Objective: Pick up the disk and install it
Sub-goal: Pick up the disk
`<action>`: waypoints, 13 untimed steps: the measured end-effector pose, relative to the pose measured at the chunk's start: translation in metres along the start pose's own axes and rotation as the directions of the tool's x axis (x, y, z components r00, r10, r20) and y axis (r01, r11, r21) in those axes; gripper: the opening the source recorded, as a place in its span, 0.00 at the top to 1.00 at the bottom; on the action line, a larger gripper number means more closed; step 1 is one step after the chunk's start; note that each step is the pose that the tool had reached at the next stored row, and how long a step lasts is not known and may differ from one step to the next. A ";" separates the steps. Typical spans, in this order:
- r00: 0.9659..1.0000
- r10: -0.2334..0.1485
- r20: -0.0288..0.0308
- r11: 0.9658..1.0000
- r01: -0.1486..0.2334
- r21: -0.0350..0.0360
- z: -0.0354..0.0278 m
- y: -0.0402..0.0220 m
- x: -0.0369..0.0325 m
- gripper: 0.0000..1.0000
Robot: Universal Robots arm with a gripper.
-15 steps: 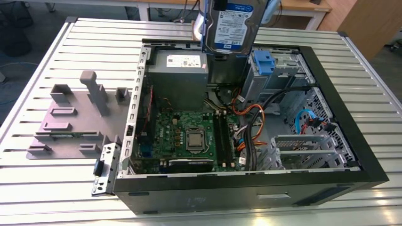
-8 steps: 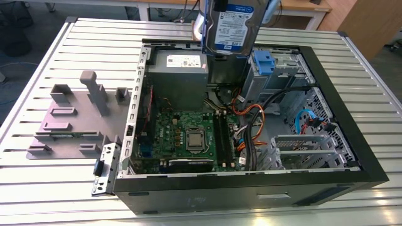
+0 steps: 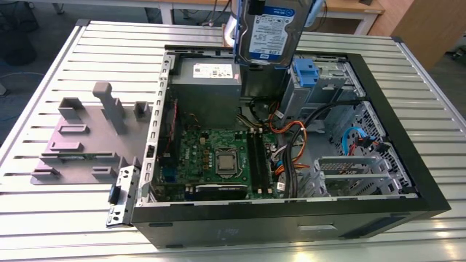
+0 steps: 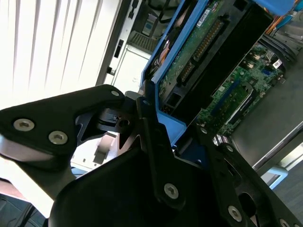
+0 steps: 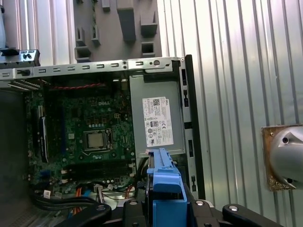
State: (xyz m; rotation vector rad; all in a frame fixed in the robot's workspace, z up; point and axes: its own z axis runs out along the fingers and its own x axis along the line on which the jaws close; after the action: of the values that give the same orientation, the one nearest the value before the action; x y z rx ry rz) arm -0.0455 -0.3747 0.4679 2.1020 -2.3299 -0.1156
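The disk [image 3: 269, 30] hangs upright above the rear of the open computer case [image 3: 429, 202], its blue-and-white label facing the exterior camera and blue rails along its edges. In the second wrist view the disk [image 4: 199, 52] shows its green circuit board side, and my gripper [image 4: 158, 130] is shut on its blue-railed edge. One black finger [image 4: 151, 142] lies across the blue rail. In the first wrist view the disk's blue rail [image 5: 163, 177] stands between the black fingers of my gripper [image 5: 163, 208], over the case's power-supply end.
Inside the case lie the motherboard [image 3: 218, 158], a grey power-supply box [image 3: 211, 82], a blue caddy clip [image 3: 306, 71] on the drive cage, and orange and blue cables [image 3: 291, 136]. A grey fixture [image 3: 80, 142] with upright blocks sits on the slatted table [image 3: 43, 65] at the exterior view's left.
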 end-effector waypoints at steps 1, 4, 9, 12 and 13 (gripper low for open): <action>1.000 0.000 0.000 1.000 0.000 0.000 0.0000 0.0000 0.0005 0.63; 1.000 0.000 0.000 1.000 0.000 0.000 -0.0001 -0.0002 0.0018 0.63; 1.000 0.000 0.000 1.000 0.000 0.000 -0.0002 -0.0004 0.0038 0.63; 1.000 0.000 0.000 1.000 0.000 0.000 -0.0002 -0.0006 0.0048 0.63; 1.000 0.000 0.000 1.000 0.000 0.000 -0.0003 -0.0007 0.0058 0.63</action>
State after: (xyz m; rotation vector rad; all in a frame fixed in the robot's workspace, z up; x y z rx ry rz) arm -0.0455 -0.3805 0.4680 2.1019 -2.3298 -0.1155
